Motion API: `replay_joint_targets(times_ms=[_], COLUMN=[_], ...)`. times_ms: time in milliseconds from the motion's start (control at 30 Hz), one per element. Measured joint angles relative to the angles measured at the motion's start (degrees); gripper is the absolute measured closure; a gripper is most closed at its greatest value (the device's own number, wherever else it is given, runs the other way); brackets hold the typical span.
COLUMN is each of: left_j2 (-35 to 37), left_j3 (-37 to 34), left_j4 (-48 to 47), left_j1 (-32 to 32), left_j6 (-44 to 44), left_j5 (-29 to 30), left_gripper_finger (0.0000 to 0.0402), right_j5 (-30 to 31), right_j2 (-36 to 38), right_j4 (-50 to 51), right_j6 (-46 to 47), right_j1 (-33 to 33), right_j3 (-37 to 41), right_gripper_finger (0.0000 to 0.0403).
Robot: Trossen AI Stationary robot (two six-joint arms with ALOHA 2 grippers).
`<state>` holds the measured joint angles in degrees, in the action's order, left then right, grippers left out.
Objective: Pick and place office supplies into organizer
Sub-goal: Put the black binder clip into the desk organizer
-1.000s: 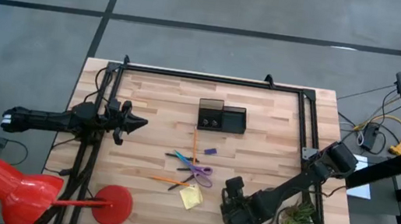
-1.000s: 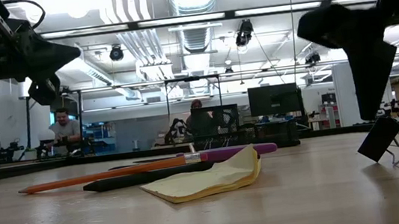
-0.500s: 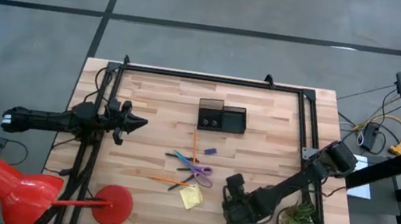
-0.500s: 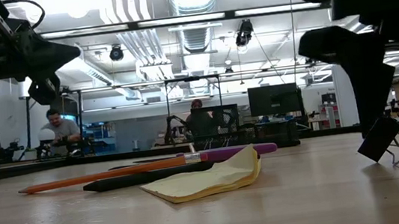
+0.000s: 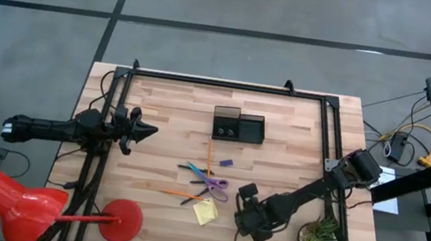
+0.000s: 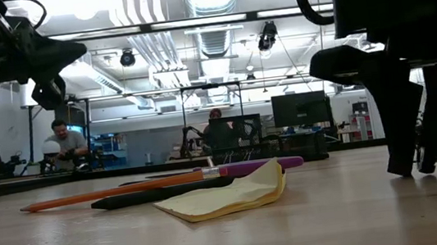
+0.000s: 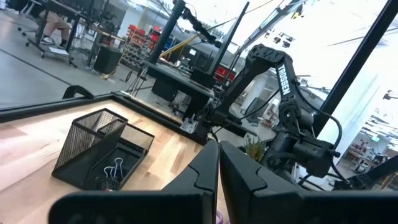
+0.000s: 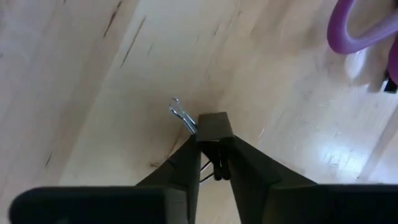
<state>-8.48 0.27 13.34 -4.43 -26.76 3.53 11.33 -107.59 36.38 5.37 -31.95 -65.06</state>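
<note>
Wooden table (image 5: 167, 105) under a black frame, workshop with ceiling lights and seated people far behind in the low view. Right gripper (image 8: 212, 155) down at the tabletop near the front right, just right of the yellow sticky-note pad (image 5: 204, 213), fingers (image 6: 397, 131) drawn in on a small black binder clip (image 8: 215, 129), its wire handle sticking out to one side; clip pinched between the tips right at the wood. Purple-handled scissors (image 5: 214, 188) in the middle of the table among the thin pens (image 5: 191, 170), with an orange pencil (image 6: 119, 190) and a black pen (image 6: 156, 194) lying side by side just behind the curled sticky-note pad in the low view. Black mesh organizer (image 5: 238, 126) farther back near the centre, well apart from the right gripper, one clip (image 7: 113, 172) already lying inside a compartment. Left gripper (image 5: 146, 132) held above the table's left side, fingers pressed together, nothing between them. Small green plant (image 5: 319, 239) at the front right edge beside the right arm.
</note>
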Motion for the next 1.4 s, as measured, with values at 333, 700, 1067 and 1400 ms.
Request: replay_joint_targets(times_ms=[333, 700, 1067, 1400], left_j2=[-0.01, 0.08, -0.05, 0.0], left_j3=[0.0, 0.0, 0.0, 0.0], left_j4=[-0.07, -0.04, -0.27, -0.04], left_j1=[0.0, 0.0, 0.0, 0.02], left_j6=[-0.04, -0.04, -0.02, -0.01], left_j5=[0.0, 0.0, -0.01, -0.01], left_gripper_finger=[0.0402, 0.0402, 0.0402, 0.0402], right_j5=[1.07, 19.67, -0.38, 0.95], right_j2=[1.46, 9.61, 4.88, -0.05], right_j4=[2.3, -2.08, -16.96, -16.13], right_j6=[29.76, 61.74, 60.68, 62.08], right_j1=[2.93, 19.04, 40.45, 42.44], right_j3=[-0.83, -1.88, -2.48, -5.52], right_gripper_finger=[0.0389, 0.0385, 0.0385, 0.0382])
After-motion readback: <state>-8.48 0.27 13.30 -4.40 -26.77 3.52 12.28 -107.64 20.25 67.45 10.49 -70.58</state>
